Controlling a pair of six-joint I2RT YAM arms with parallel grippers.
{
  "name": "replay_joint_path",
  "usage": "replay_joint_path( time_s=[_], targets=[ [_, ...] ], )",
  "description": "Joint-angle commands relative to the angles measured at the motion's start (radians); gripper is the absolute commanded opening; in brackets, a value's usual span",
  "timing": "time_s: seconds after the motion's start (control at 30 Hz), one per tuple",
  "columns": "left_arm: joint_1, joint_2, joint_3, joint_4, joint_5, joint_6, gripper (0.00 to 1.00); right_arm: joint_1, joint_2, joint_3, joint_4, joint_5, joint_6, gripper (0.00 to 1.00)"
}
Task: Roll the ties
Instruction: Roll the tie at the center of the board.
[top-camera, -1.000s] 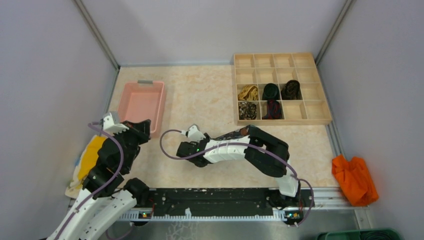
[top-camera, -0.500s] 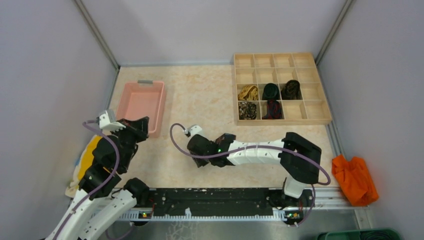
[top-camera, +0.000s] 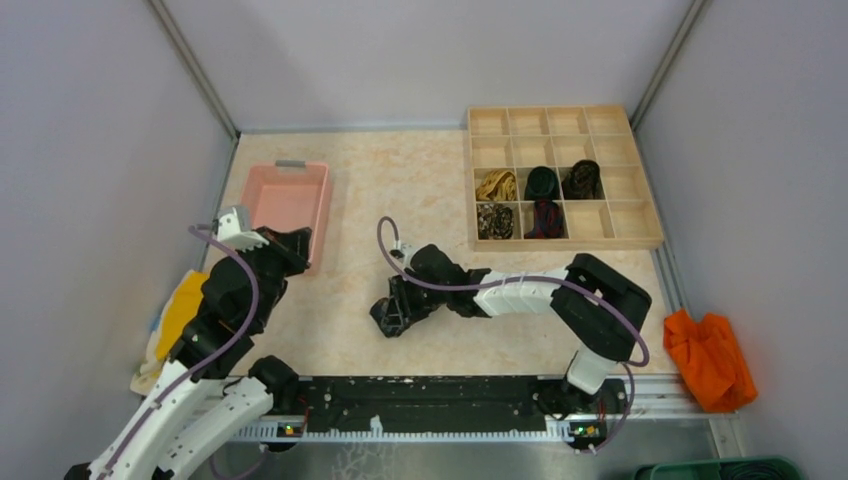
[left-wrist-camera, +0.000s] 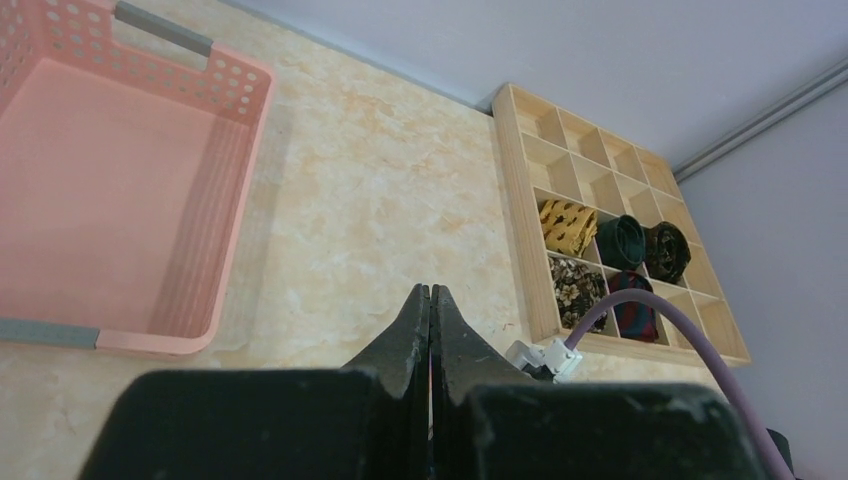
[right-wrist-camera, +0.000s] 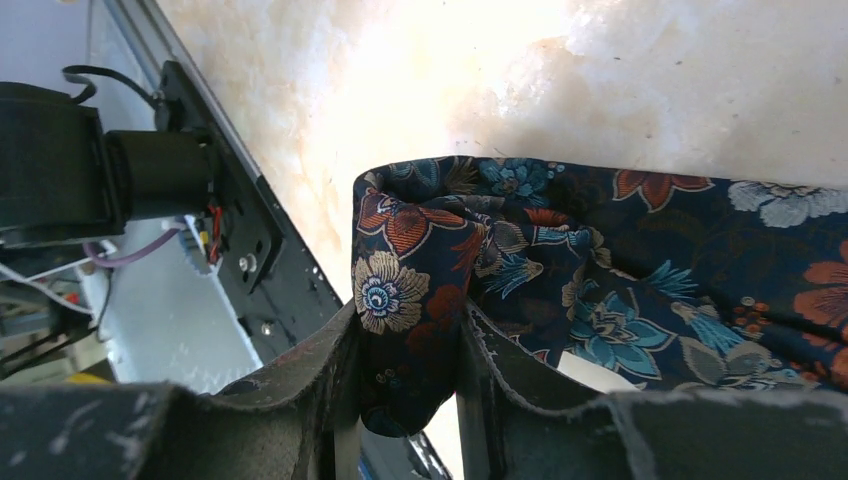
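Observation:
My right gripper (right-wrist-camera: 410, 345) holds a dark floral tie (right-wrist-camera: 580, 250); a fold of the cloth is pinched between the fingers and the rest spreads over the tabletop. In the top view the right gripper (top-camera: 393, 314) is low over the table's middle, holding the tie as a dark bunch. My left gripper (left-wrist-camera: 430, 292) is shut and empty, and hovers in the top view (top-camera: 292, 243) by the pink tray's near corner. Several rolled ties sit in the wooden organiser (top-camera: 565, 241): gold (top-camera: 496, 185), black-green (top-camera: 542, 182), dark (top-camera: 582, 179), floral (top-camera: 494, 221), red-black (top-camera: 544, 218).
An empty pink tray (top-camera: 283, 205) stands at the left. A yellow cloth (top-camera: 180, 310) lies under the left arm by the left wall. An orange cloth (top-camera: 708, 355) lies off the table at the right. The arm rail (top-camera: 430, 400) runs along the near edge.
My right wrist has swung away from the rail and turned its gripper down and left, the tie bunched in it. My left gripper has shifted slightly right, toward the tray's corner.

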Motion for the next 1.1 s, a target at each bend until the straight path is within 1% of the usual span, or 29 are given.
replay_joint_path(
  time_s=[0.0, 0.23, 0.4, 0.57, 0.77, 0.87, 1.07],
  targets=[
    [0.002, 0.051, 0.0, 0.086, 0.039, 0.028, 0.0, -0.079, -0.042, -0.041, 0.106, -0.146, 0.021, 0.33],
    [0.003, 0.141, -0.025, 0.166, 0.101, 0.025, 0.0, -0.173, -0.062, -0.09, 0.089, -0.181, -0.019, 0.32],
    [0.002, 0.179, -0.038, 0.2, 0.127, 0.026, 0.0, -0.226, -0.049, -0.108, 0.096, -0.241, -0.035, 0.32],
    [0.002, 0.204, -0.045, 0.227, 0.147, 0.031, 0.0, -0.292, -0.039, -0.148, 0.169, -0.338, -0.002, 0.32],
    [0.001, 0.223, -0.053, 0.254, 0.169, 0.037, 0.0, -0.367, 0.033, -0.216, 0.371, -0.495, 0.117, 0.32],
    [0.001, 0.231, -0.056, 0.262, 0.179, 0.039, 0.0, -0.398, 0.07, -0.245, 0.488, -0.543, 0.18, 0.32],
    [0.002, 0.242, -0.062, 0.281, 0.185, 0.045, 0.0, -0.436, 0.096, -0.247, 0.461, -0.53, 0.159, 0.3]
  ],
)
